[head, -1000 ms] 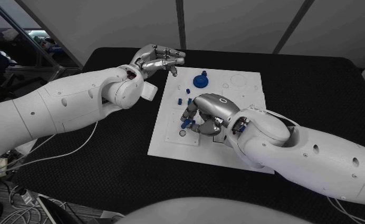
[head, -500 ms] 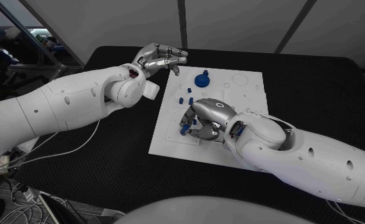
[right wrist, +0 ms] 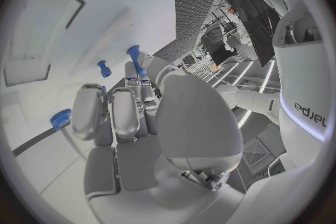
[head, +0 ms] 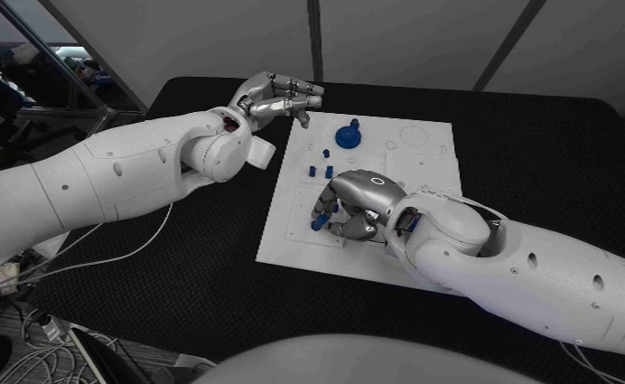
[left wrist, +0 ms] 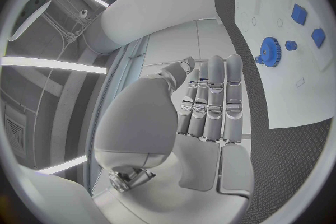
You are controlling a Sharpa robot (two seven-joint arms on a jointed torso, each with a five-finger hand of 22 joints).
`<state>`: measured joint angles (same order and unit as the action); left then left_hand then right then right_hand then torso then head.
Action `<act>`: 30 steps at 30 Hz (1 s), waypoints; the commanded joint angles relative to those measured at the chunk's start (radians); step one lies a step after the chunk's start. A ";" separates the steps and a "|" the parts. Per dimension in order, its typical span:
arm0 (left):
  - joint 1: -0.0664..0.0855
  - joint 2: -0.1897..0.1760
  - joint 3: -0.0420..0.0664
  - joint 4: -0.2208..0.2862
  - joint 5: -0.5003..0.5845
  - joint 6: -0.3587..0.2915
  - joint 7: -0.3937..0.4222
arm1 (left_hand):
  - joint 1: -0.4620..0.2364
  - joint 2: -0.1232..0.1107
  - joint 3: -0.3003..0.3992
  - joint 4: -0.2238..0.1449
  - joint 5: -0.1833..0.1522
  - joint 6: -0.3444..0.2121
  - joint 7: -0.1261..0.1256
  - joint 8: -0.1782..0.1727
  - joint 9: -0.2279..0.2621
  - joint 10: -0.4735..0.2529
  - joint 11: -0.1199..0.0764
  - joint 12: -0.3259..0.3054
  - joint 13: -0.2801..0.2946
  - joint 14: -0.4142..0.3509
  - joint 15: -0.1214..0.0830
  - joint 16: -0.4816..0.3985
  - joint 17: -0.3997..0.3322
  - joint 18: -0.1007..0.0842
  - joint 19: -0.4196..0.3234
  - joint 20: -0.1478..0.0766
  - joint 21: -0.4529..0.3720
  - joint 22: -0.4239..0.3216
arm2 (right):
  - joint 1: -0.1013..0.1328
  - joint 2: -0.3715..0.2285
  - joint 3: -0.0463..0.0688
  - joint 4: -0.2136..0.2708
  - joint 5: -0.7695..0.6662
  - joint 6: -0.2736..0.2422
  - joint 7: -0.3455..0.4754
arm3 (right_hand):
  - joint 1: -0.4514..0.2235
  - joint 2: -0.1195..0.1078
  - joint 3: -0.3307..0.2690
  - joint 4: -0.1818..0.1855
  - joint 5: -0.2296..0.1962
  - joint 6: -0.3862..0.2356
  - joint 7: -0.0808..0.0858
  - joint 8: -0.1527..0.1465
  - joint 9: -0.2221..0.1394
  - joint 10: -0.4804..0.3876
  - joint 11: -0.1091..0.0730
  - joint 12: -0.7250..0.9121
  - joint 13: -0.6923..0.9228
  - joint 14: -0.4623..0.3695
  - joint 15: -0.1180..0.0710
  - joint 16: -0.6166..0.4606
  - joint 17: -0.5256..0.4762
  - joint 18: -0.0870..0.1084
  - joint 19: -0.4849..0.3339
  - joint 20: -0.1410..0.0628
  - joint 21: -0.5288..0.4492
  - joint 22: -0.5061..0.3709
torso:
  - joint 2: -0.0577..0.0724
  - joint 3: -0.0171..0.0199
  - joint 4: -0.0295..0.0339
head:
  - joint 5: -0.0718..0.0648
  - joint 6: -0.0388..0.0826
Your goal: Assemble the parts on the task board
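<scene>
Blue, a small part (head: 321, 213) is pinched at the right hand's (head: 354, 206) curled fingertips over the task board (head: 293, 239); its axis cannot be told. Nothing is held in the left hand (head: 277, 99), fingers loosely curled.

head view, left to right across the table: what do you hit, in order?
Left robot hand → small blue pegs → blue gear → right robot hand → bare right part of the white board.

A black table (head: 521, 145) stands before grey wall panels (head: 417, 14), with cables (head: 52, 262) beside it.
</scene>
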<state>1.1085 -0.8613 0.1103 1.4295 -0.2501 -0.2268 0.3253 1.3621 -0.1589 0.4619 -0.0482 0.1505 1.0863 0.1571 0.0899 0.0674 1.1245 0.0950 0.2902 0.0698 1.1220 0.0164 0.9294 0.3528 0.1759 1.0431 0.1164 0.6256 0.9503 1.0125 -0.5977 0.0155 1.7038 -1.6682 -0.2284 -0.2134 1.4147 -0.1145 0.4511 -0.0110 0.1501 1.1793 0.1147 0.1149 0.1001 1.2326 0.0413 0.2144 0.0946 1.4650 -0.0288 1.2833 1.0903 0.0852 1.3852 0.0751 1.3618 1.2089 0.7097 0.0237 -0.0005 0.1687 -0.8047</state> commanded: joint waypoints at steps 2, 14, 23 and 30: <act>0.001 0.000 0.001 0.001 0.002 0.011 0.003 | -0.007 0.005 0.003 0.003 0.004 0.001 0.004 -0.007 -0.001 -0.006 -0.001 0.006 -0.001 0.001 0.003 -0.005 -0.001 0.006 -0.004 0.005 -0.007 -0.001 | 0.001 0.000 -0.002 -0.004 -0.043 0.016 -0.019 | -0.001 0.007 0.003 0.002 0.004 0.008 0.003 0.003 0.001 0.006 0.004 0.000 0.001 0.024 -0.004 0.004 -0.001 -0.007 0.003 -0.001 0.004 -0.001 | 0.000 0.0003 -0.0006 | -0.001 0.001; 0.001 0.001 0.001 0.000 0.002 0.012 0.002 | -0.007 0.005 0.003 0.003 0.004 0.001 0.004 -0.007 -0.001 -0.006 -0.001 0.006 -0.001 0.001 0.003 -0.005 -0.001 0.006 -0.004 0.005 -0.007 -0.001 | 0.001 0.014 -0.005 -0.013 -0.042 0.018 -0.006 | -0.039 -0.025 -0.013 0.012 0.018 -0.081 0.022 -0.049 -0.020 -0.051 0.027 -0.044 -0.008 0.022 0.015 0.003 -0.004 -0.005 -0.007 0.012 -0.005 -0.014 | 0.000 0.0002 -0.0008 | 0.000 0.000; 0.001 0.000 0.001 0.000 0.002 0.012 0.001 | -0.008 0.006 0.003 0.003 0.005 0.001 0.004 -0.007 -0.001 -0.006 -0.001 0.007 -0.001 0.001 0.003 -0.005 -0.002 0.006 -0.004 0.005 -0.008 -0.002 | 0.001 0.013 -0.009 -0.013 -0.038 0.012 -0.002 | -0.071 -0.060 -0.042 0.024 0.026 -0.166 0.017 -0.055 -0.035 -0.099 0.035 -0.060 -0.015 0.021 0.022 0.010 0.001 0.001 -0.022 0.022 -0.019 -0.036 | 0.000 -0.0002 -0.0010 | 0.000 -0.001; 0.001 -0.001 0.001 0.000 0.002 0.011 -0.001 | -0.008 0.007 0.003 0.004 0.005 0.002 0.004 -0.007 0.000 -0.006 -0.001 0.007 -0.001 0.001 0.003 -0.005 -0.002 0.007 -0.004 0.005 -0.008 -0.002 | 0.000 0.005 -0.009 -0.003 -0.038 -0.034 -0.001 | -0.078 -0.072 -0.101 0.031 0.019 -0.220 0.003 -0.052 -0.033 -0.164 0.050 -0.053 -0.015 -0.015 0.036 -0.034 -0.073 0.014 -0.065 0.034 -0.063 -0.101 | 0.000 0.0010 -0.0009 | 0.000 -0.001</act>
<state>1.1084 -0.8623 0.1103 1.4289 -0.2501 -0.2252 0.3240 1.3580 -0.1548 0.4619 -0.0482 0.1505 1.0862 0.1571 0.0899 0.0674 1.1245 0.0950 0.2942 0.0698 1.1220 0.0164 0.9294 0.3516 0.1758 1.0431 0.1164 0.6217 0.9495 1.0119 -0.5910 0.0063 1.6949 -1.7019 -0.2266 -0.2182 1.3315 -0.1788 0.3567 0.0198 0.1714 0.9637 0.1180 0.0628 0.0661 1.0762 0.0897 0.1570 0.0799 1.4556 0.0059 1.2546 1.0257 0.0853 1.3256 0.1083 1.3032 1.1146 0.7098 0.0238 -0.0014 0.1689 -0.8056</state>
